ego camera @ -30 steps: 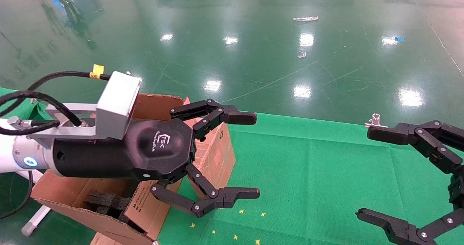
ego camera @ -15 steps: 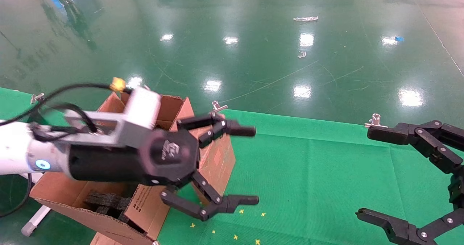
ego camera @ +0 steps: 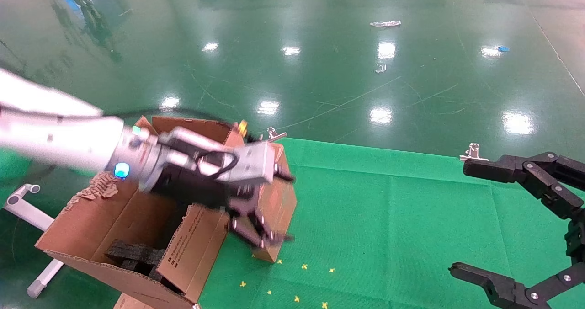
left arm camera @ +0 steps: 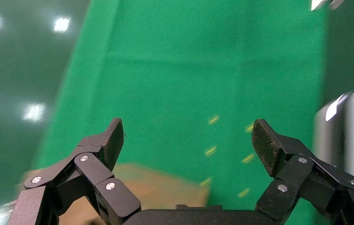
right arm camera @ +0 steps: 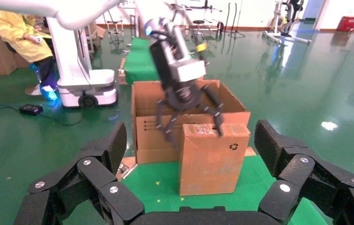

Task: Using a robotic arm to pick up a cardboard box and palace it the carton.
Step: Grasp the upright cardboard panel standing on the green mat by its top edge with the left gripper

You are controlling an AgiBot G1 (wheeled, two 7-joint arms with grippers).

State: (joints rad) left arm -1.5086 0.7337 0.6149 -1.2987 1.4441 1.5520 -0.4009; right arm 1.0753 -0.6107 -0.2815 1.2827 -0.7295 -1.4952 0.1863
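Note:
The cardboard box [ego camera: 279,204] stands upright on the green cloth, against the carton [ego camera: 105,226], which has black foam [ego camera: 132,254] inside. My left arm, white with a blue-lit ring [ego camera: 121,170], reaches over the carton. Its left gripper [ego camera: 288,208] is open, pointing down and straddling the box's top. In the left wrist view the left gripper [left arm camera: 187,140] is open, with the box [left arm camera: 165,192] just below it. The right wrist view shows the box [right arm camera: 212,161], the carton [right arm camera: 154,124] and the left gripper [right arm camera: 193,126]. My right gripper [ego camera: 464,217] is open and empty at the right.
Metal clips [ego camera: 473,151] hold the green cloth [ego camera: 388,217] at the table's far edge. Small yellow marks [ego camera: 297,272] lie in front of the box. A white stand leg [ego camera: 27,199] is at the left. A person in yellow [right arm camera: 20,28] sits beside a white robot base [right arm camera: 83,91].
My left gripper has swung from pointing level to the right, above the box, to pointing down over the box's top. The right arm has not moved.

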